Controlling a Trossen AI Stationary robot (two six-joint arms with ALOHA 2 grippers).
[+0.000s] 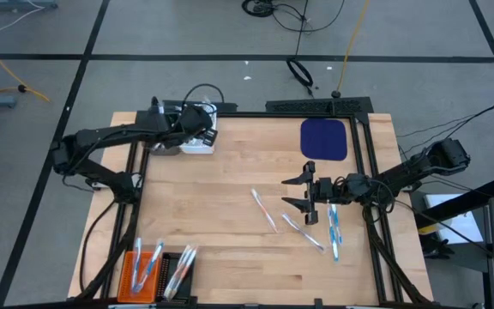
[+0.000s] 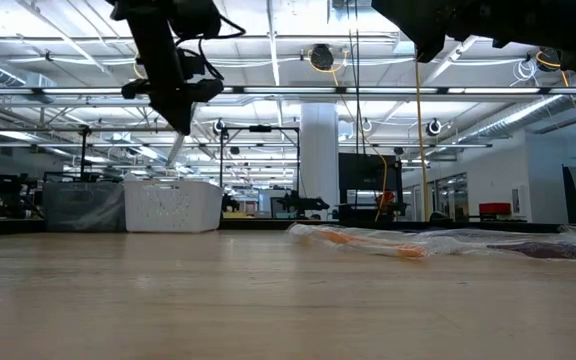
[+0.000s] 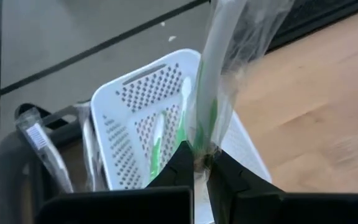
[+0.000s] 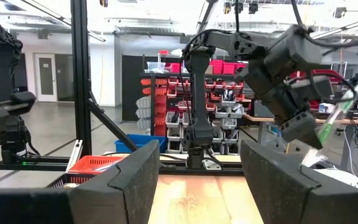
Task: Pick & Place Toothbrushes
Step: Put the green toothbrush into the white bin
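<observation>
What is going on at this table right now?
The left gripper is shut on a wrapped green toothbrush, holding it above the white basket at the table's far edge. The right gripper hangs open over the loose toothbrushes lying on the wood. More sit in the orange basket.

Looking straight down over the light wooden table (image 1: 230,215), peering level across it, riding each wrist close, both sharing the white perforated plastic basket (image 3: 148,106).
</observation>
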